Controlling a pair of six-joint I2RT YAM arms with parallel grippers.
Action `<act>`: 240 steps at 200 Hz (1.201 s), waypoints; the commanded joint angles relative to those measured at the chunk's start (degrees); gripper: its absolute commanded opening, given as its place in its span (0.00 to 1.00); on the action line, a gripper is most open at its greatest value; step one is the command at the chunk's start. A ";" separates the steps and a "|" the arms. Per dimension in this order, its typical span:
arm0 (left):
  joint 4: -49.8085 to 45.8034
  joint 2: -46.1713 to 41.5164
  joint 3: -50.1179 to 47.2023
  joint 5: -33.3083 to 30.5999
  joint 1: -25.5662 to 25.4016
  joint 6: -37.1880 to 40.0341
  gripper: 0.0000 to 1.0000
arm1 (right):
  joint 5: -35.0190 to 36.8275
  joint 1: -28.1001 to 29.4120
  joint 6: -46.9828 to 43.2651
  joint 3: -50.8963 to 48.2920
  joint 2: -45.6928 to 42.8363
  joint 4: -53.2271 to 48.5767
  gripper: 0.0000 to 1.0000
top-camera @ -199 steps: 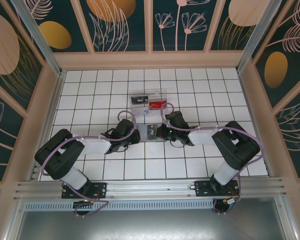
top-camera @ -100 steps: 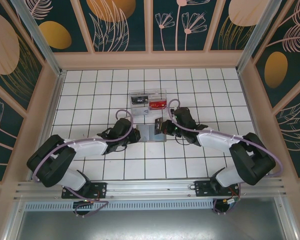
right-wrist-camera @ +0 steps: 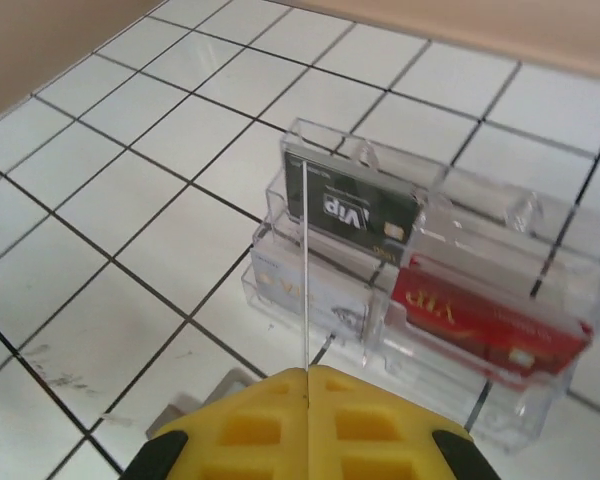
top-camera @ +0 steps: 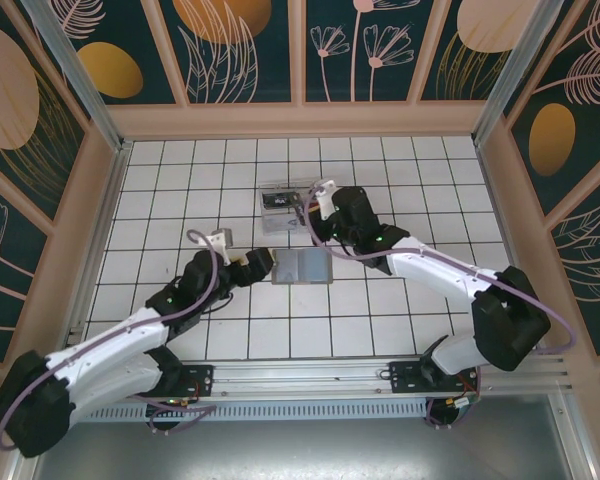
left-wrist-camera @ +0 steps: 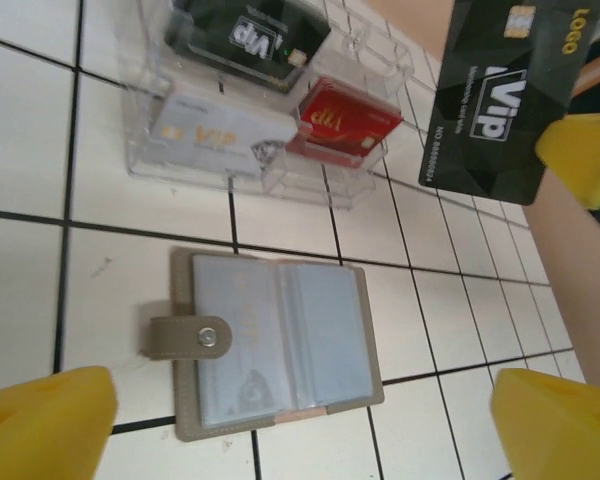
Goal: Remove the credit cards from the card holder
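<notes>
The grey card holder [left-wrist-camera: 280,350] lies open and flat on the white tiles, tab to the left, and also shows in the top view [top-camera: 302,267]. My left gripper [left-wrist-camera: 300,435] hovers over its near edge, open, with nothing between its yellow fingers [left-wrist-camera: 40,420]; from above it [top-camera: 259,262] sits just left of the holder. My right gripper [right-wrist-camera: 307,375] is shut on a black VIP credit card [left-wrist-camera: 500,110], seen edge-on [right-wrist-camera: 306,260] from its own wrist. That gripper [top-camera: 318,215] holds the card above the clear tray.
A clear plastic tray [left-wrist-camera: 140,150] stands just behind the holder, with a black card [right-wrist-camera: 350,210], a silver card [left-wrist-camera: 220,135] and a red card [right-wrist-camera: 480,305] in its slots. Wooden walls ring the tiled floor [top-camera: 180,180].
My left gripper has opened and drawn back to the left of the holder. My right gripper has carried the black card up and away from the holder toward the tray.
</notes>
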 commanded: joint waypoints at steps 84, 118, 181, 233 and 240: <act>-14.47 -24.71 -6.71 -7.57 0.10 -1.29 0.99 | 11.51 2.01 -52.63 13.22 15.55 -2.13 0.00; -16.08 -26.52 -6.65 -9.02 0.06 -1.29 0.99 | 12.40 2.15 -56.93 15.10 18.04 -1.39 0.00; -16.22 -26.38 -6.60 -9.76 0.08 -0.54 0.99 | 13.58 3.33 -59.34 17.95 22.45 -2.21 0.00; -16.53 -26.40 -6.75 -9.85 0.03 -0.14 0.98 | 14.42 3.38 -59.65 20.86 25.01 -2.29 0.00; -16.45 -26.42 -6.87 -9.97 0.08 -0.10 0.98 | 14.30 3.44 -59.77 21.16 25.23 -2.43 0.00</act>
